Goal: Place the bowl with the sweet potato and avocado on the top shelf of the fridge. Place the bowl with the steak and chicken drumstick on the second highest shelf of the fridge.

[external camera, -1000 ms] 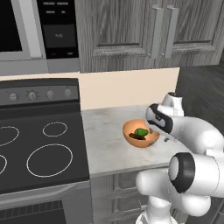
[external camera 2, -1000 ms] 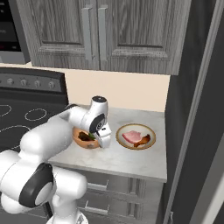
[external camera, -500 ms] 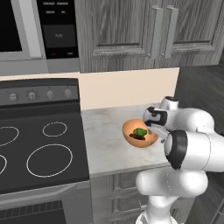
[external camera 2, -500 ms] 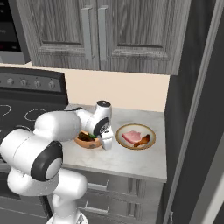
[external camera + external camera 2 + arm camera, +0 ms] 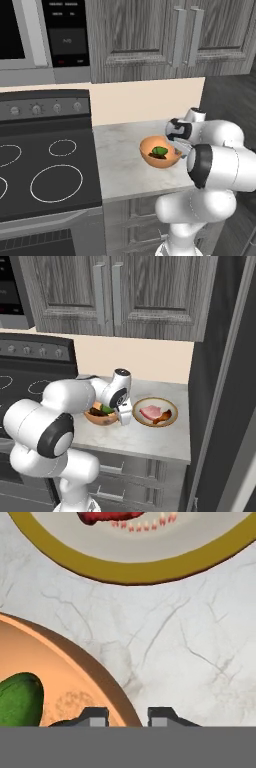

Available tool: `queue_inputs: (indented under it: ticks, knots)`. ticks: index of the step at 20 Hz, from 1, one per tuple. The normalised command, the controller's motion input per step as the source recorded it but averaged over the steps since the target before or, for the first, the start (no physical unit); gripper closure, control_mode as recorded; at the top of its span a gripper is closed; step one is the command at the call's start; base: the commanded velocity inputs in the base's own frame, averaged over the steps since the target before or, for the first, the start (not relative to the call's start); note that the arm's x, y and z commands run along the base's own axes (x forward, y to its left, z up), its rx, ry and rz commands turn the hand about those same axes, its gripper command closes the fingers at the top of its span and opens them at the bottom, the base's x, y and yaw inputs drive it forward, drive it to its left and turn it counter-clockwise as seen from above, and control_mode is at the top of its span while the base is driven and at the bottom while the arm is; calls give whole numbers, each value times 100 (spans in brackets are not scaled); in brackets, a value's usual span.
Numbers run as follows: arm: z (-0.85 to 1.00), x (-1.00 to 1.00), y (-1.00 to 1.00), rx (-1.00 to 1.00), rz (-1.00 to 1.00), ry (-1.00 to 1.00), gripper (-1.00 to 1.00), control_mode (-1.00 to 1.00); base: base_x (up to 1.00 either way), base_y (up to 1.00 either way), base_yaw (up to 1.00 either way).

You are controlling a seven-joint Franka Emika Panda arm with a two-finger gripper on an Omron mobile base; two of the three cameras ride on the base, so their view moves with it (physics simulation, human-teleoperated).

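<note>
- Orange bowl [image 5: 160, 153] with the avocado [image 5: 17, 699] sits on the marble tabletop [image 5: 120, 160], just right of the stove [image 5: 45, 165] and just beside the gold-rimmed bowl [image 5: 155, 412] that carries the steak.
- Pincer [image 5: 128, 718] is down at the orange bowl's near rim; in the hand view one finger tip [image 5: 95, 717] stands inside the wall and the other outside it, with the rim between them.
- Its jaws stand narrow, apparently clenched on that rim, though the contact itself lies below the edge of the hand view, so I cannot be sure the grasp is firm.
- Step in hand, as I judge it: secure the rim grip before lifting.
- To do it well, let the fingers seat squarely on the wall rather than on its sloping lip, then lift straight up and keep the bowl level so the food does not roll.
- A one-sided rim hold lets the bowl droop away from the fingers, so a slow lift is wise.
- Keep clear of the gold-rimmed bowl while rising, since it lies close by.
</note>
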Motion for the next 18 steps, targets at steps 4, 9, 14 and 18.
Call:
queue_inputs:
  ticks: [4, 9, 14, 18]
  knots:
    - [23, -32, 6, 1, 0, -4, 100, -100, 0, 0, 0]
    - [94, -65, 23, 0, -1, -12, 100, -100, 0, 0, 0]
    - [100, -79, 34, 1, 0, -15, 100, -100, 0, 0, 0]
    - [99, -96, 27, 7, 0, -11, 100, -100, 0, 0, 0]
